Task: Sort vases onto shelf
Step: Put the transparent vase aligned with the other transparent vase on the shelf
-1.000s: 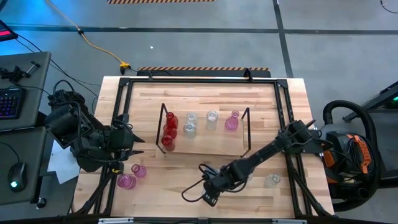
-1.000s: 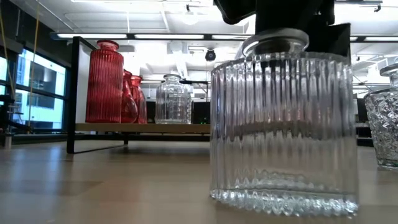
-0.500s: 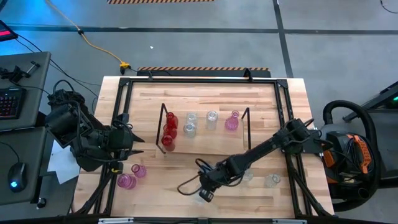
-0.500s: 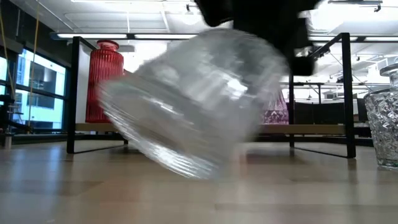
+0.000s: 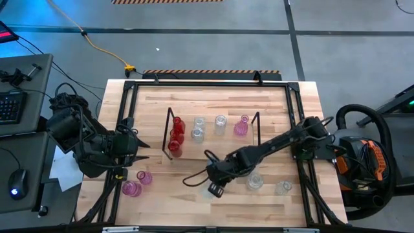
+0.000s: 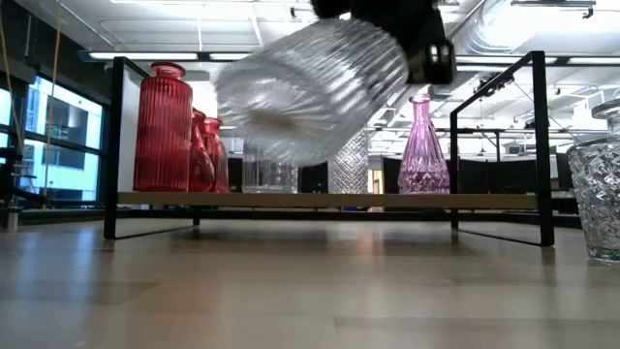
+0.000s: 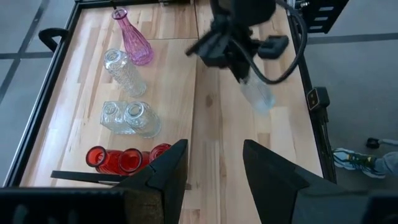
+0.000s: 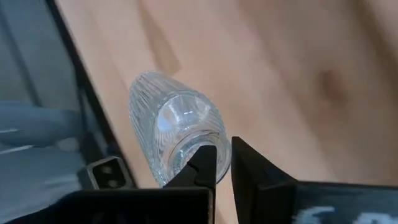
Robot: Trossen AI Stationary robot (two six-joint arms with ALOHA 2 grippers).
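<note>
From above, the right hand (image 5: 214, 173) is closed on the rim of a clear ribbed bottle, just in front of the shelf (image 5: 213, 154), while the left hand (image 5: 132, 150) waits open beside the shelf's red end. Level with the table (image 6: 310, 291), the bottle (image 6: 310, 92) hangs tilted, clear of the wood, so the carry is under way. Past the right fingers (image 8: 205, 167), it lies sideways; next, I judge, it needs righting and setting among the clear ones.

We saw a grey concrete floor (image 5: 213, 45) around the bench, a yellow cable (image 5: 97, 45) crossing it, a keyboard (image 5: 8, 107) at left, and ceiling strip lights (image 6: 165, 56) beyond.
</note>
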